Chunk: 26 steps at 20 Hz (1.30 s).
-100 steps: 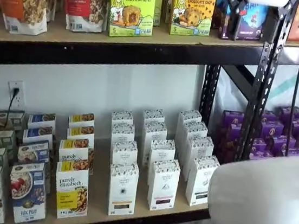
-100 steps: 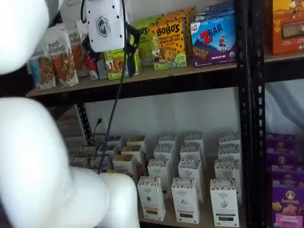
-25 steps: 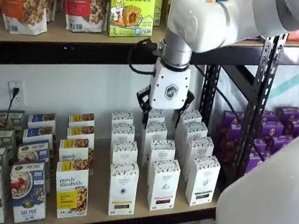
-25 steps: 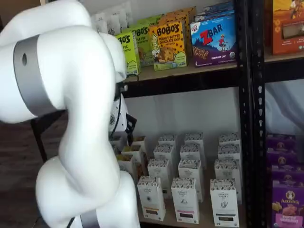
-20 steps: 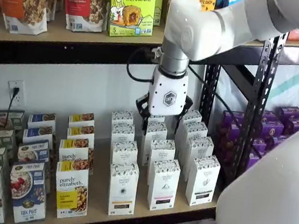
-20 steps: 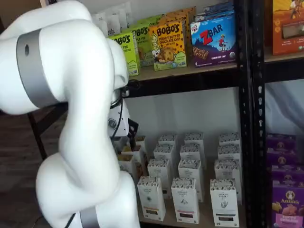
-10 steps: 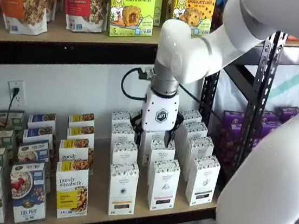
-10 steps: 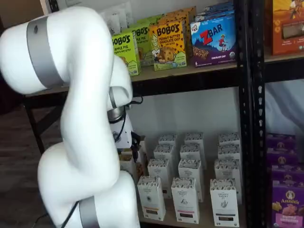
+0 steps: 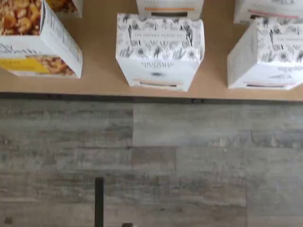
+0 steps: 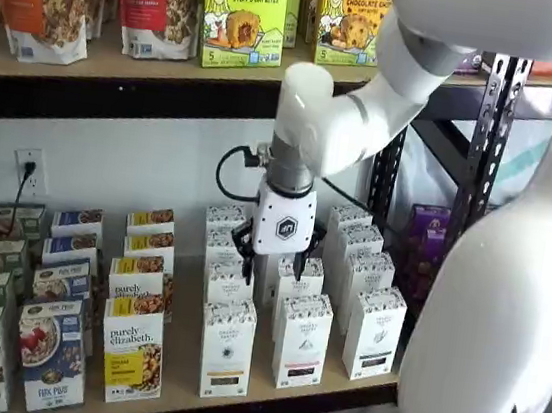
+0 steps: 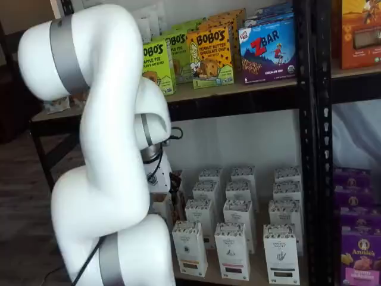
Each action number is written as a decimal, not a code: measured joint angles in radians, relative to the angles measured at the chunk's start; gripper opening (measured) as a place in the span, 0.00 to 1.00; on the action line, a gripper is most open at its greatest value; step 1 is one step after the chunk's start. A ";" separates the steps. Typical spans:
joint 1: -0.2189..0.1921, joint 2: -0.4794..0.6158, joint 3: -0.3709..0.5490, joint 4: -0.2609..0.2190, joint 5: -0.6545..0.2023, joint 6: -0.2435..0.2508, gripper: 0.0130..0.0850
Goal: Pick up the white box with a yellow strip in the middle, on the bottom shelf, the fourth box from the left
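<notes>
Here, white box (image 9: pixel 160 49), speckled top, orange strip

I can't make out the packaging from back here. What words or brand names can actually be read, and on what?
"BOBO'S APPLE PIE": green box.
"BOBO'S PEANUT BUTTER CHOCOLATE CHIP": yellow box.
"ZBAR": blue box.
"purely elizabeth": granola-picture box.
"THE ORGANIC PANTRY CO": white box.
"Annie's": purple box.
Smaller print is too blurred to read.

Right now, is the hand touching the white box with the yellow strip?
Apart. In a shelf view the hand hangs above the rows behind, while the white box stands at the front.
</notes>
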 joint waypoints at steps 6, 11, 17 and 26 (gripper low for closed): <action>-0.014 0.113 -0.059 0.052 -0.065 -0.059 1.00; -0.036 0.216 -0.130 0.008 -0.076 -0.041 1.00; -0.057 0.354 -0.219 -0.009 -0.125 -0.046 1.00; -0.068 0.522 -0.324 -0.055 -0.208 -0.015 1.00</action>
